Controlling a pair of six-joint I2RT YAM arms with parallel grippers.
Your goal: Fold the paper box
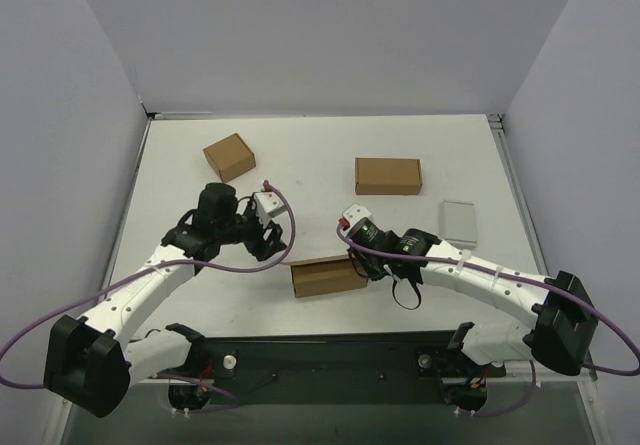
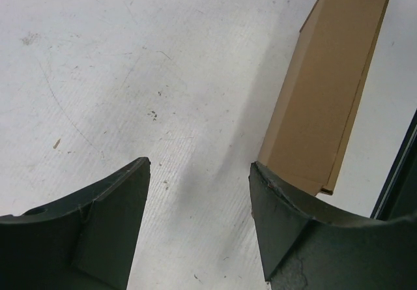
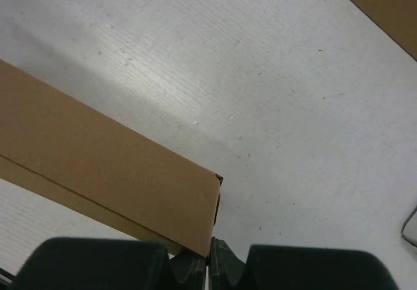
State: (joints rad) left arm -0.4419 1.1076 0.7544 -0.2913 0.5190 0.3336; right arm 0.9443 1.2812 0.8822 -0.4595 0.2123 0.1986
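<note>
Three brown boxes: paper box (image 1: 325, 277) at 6 o'clock, squarish carton (image 1: 229, 157) at 10, oblong box (image 1: 388, 176) at 2. One grey case (image 1: 460, 222).

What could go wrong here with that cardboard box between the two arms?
1. The right gripper seems to pinch only a corner edge of the paper box; the thin card could slip out or crease.
2. The left gripper is open right beside the box's other end; a push there could shove the box askew.
</note>
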